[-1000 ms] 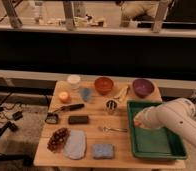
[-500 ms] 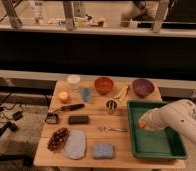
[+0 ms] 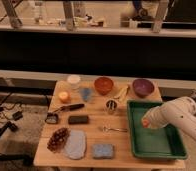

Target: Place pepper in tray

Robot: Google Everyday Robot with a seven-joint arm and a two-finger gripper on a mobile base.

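Camera view: my gripper (image 3: 147, 122) over green tray (image 3: 153, 130) at surface's right edge, near tray's left wall. Small orange-red tip showing at gripper end, likely pepper (image 3: 145, 122), apparently grasped; rest hidden by my white arm. Judgement: carry done, pepper above tray interior; lowering and release left. Finger spread hard to make out, grip inferred from pepper's position. Purple bowl (image 3: 142, 86) and orange-red bowl (image 3: 104, 84) sit along far edge, untouched.

Our arm (image 3: 177, 116) is a thick, smooth white tube with rounded casing. It narrows toward our gripper (image 3: 147, 121), whose tip shows as a pale blur.
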